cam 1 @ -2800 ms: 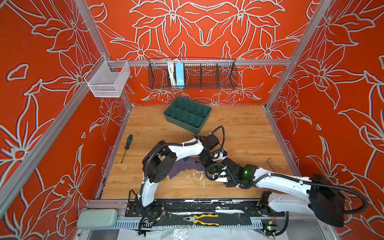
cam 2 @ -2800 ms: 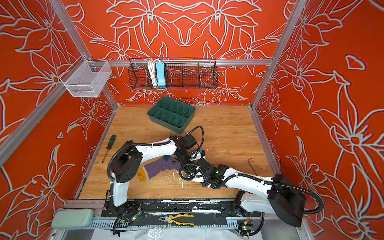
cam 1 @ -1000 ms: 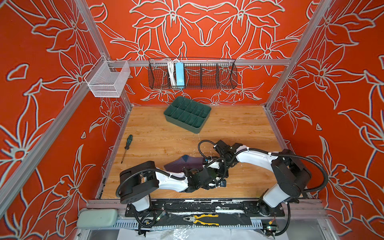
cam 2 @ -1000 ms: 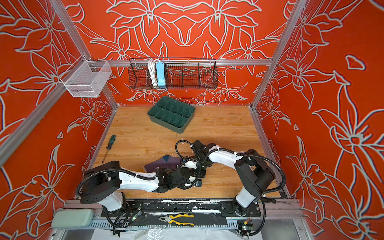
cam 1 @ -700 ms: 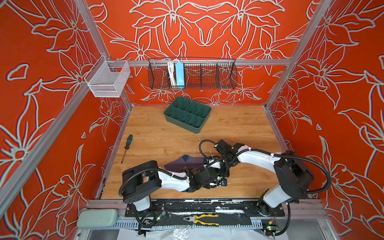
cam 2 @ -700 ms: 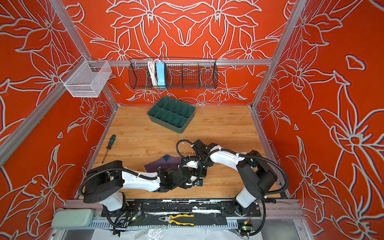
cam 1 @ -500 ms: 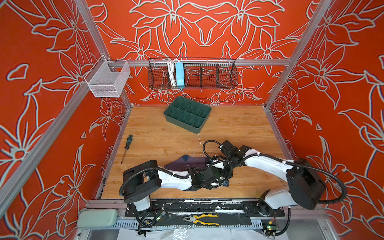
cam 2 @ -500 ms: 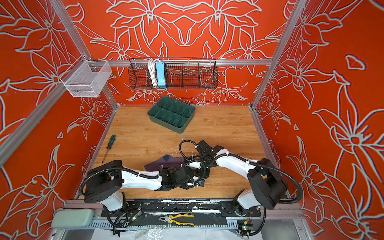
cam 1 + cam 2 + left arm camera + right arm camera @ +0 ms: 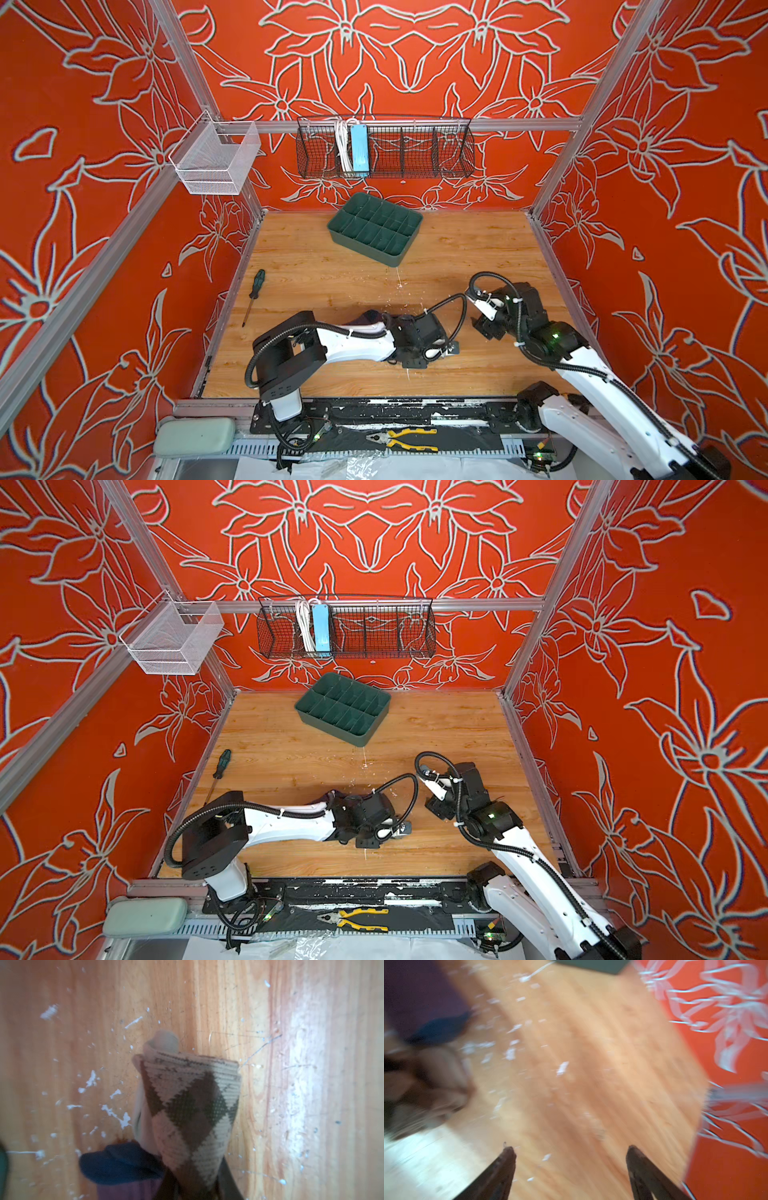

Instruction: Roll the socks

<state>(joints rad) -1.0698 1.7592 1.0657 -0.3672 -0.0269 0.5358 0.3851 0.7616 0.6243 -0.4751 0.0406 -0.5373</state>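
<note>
The right gripper (image 9: 569,1151) was noted spread, empty and drawn back since a second earlier, the rolled beige sock (image 9: 191,1105) being left pinched by the left gripper (image 9: 440,351) against the purple sock (image 9: 124,1188) at front-centre of the table (image 9: 332,282); roll judged secured, not finished.

White arm links (image 9: 357,347), black joints (image 9: 291,357), looped black cables (image 9: 464,309), seemingly a green light (image 9: 550,337).
</note>
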